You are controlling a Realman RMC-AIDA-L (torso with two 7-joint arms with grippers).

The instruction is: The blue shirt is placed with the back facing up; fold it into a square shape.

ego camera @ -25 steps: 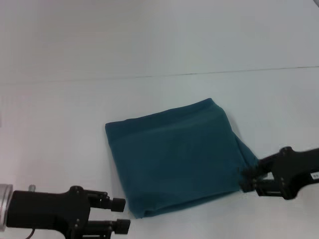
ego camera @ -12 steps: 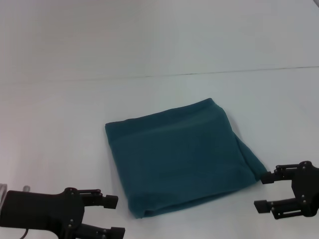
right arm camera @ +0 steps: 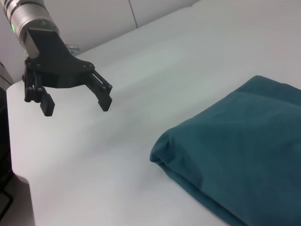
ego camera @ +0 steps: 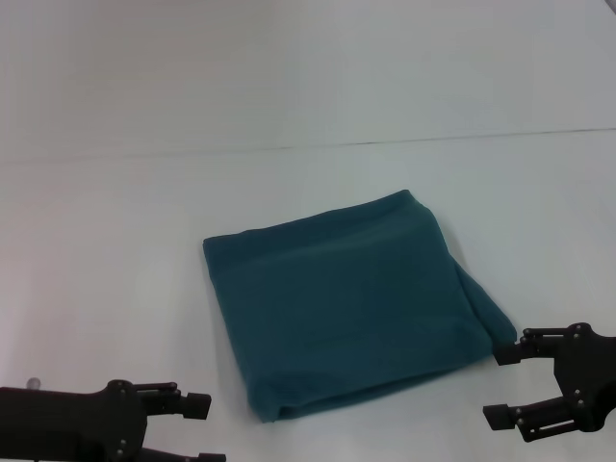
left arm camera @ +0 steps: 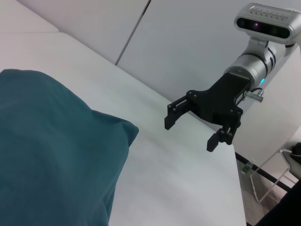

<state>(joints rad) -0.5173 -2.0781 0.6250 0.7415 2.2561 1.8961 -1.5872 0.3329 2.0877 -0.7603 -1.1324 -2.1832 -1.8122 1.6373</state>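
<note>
Step in hand: the folding is judged complete or nearly so; the large plain dark teal-blue soft knit shirt (ego camera: 348,313) is seen lying as a compact, roughly square bundle, with neither pincer touching it.

Left pincer (ego camera: 197,430): released, fingers spread, nothing held; it is seen low over the bare white table (ego camera: 115,269). The shirt lies ahead of it and toward the right arm's side, near but apart.

Right pincer (ego camera: 500,386): released, fingers parted, nothing gripped. The shirt's nearest corner is found just beside its upper finger, on the side toward the left arm; no contact is made out.

Shirt location: flat on the table, between the two pincers and a little beyond both.

Shirt look: matte, no print; several layers are stacked, with rounded, puffy folded edges. The outline is slightly skewed, and one corner by the right pincer bulges out past the main square. Small creases are noted at the near edge.

Next move, as judged: if anything is called for, the protruding corner would be tucked or pressed flat by the right pincer; otherwise both arms would be drawn clear. Soft fabric may be dragged if snagged.
</note>
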